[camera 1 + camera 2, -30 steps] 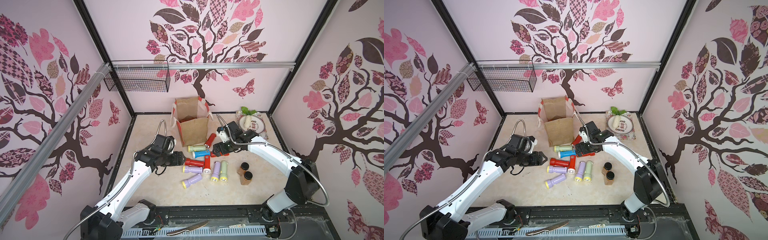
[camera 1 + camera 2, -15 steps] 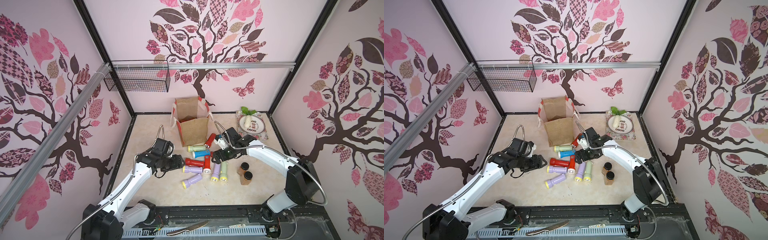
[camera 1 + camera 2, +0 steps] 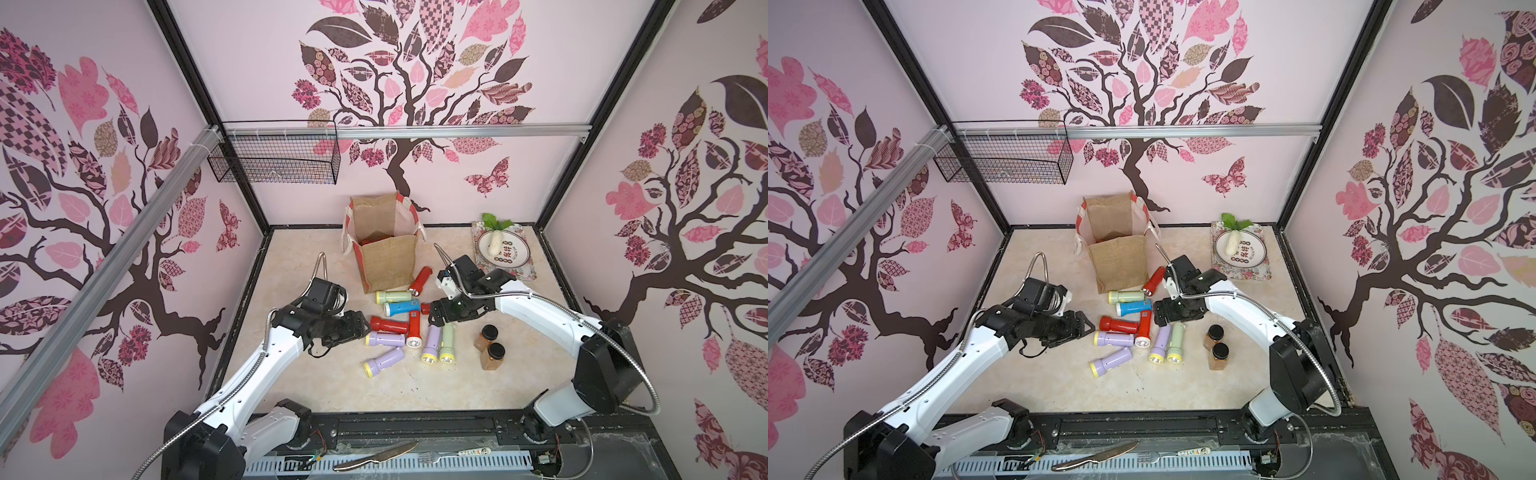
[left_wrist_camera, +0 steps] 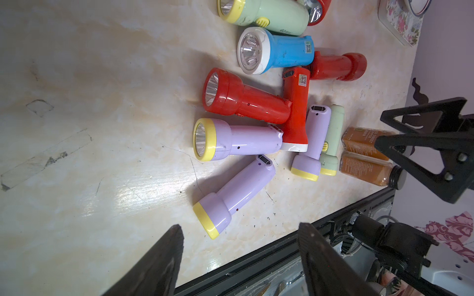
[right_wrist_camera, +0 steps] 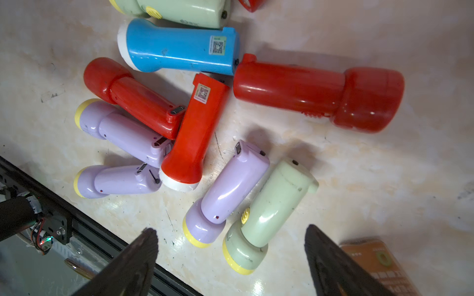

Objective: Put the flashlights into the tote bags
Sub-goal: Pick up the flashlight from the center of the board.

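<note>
My left gripper (image 4: 241, 226) and right gripper (image 5: 230, 228) stand open, empty. Top views alone show the tote bag (image 3: 388, 266); wrist views expose the red flashlight (image 5: 318, 94) beneath my right gripper.

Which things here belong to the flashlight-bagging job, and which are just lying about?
Job: flashlights, burlap tote bag.
Lying about: two amber jars, plate with radish, floral tray, wire basket, knife, fork.
</note>
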Available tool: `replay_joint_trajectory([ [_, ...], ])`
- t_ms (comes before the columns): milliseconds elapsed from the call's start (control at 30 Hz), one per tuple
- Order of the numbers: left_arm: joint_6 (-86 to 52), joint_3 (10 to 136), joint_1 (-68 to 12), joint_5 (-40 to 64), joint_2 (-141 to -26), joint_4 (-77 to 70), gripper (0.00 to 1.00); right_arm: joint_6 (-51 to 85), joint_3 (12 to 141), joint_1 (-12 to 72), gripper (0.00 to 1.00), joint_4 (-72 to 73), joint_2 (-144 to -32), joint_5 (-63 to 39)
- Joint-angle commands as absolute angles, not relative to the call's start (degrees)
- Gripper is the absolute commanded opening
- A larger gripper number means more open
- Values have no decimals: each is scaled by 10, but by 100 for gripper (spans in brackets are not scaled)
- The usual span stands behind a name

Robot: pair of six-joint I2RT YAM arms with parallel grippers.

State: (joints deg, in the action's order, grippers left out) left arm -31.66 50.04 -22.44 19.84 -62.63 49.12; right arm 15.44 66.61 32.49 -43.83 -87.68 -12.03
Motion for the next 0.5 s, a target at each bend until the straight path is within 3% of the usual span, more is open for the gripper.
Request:
replay_joint_trajectory([
  [0,-301,509,-226,204,-613,473,74,198,659,328,91,-452,-859,-90],
  [167,-315,478,-229,229,-591,407,74,237,651,328,89,-461,-874,-66],
  [467,-264,485,-248,191,-588,443,75,257,613,328,87,-437,-881,-85],
])
